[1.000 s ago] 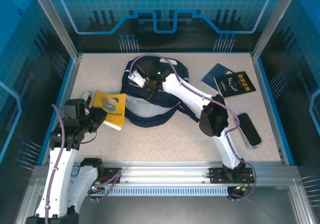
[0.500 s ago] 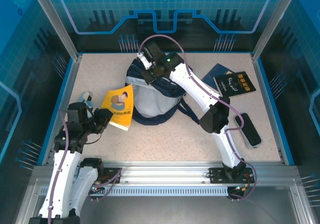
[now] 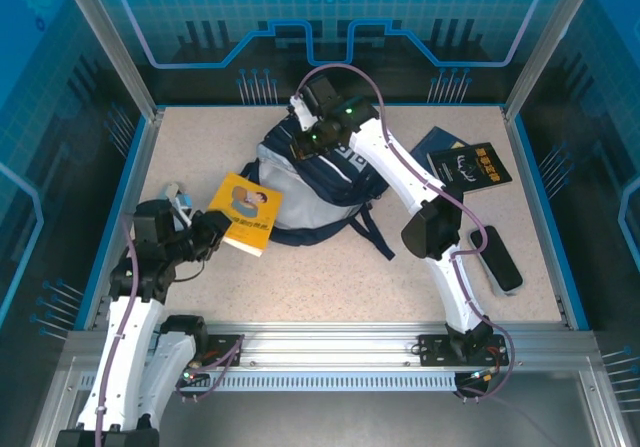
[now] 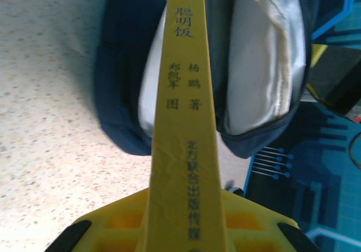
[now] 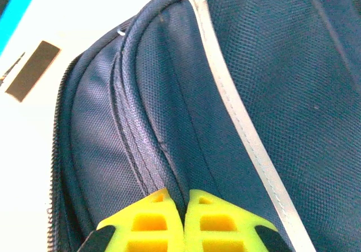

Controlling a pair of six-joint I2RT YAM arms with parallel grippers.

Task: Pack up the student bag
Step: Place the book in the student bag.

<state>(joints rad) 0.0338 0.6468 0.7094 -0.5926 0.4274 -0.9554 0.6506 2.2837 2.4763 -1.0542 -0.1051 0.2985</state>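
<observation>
Student bag [image 4: 121,66] mouth half behind yellow book [image 4: 189,122] in left pincer [image 3: 208,233], right pincer [image 5: 184,206] pinching fabric

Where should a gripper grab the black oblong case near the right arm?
Mid-length, across its narrow width, from straight above. The black case lies flat and diagonal on the table, and both long sides look bare, so jaws should fit either side.

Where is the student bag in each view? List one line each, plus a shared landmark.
Top external: student bag at table centre, mouth open toward the left.
Left wrist: student bag across the top, behind the yellow book.
Right wrist: student bag covering most of the frame.
Landmark: right claw pinching its fabric, top external and right wrist.
</observation>
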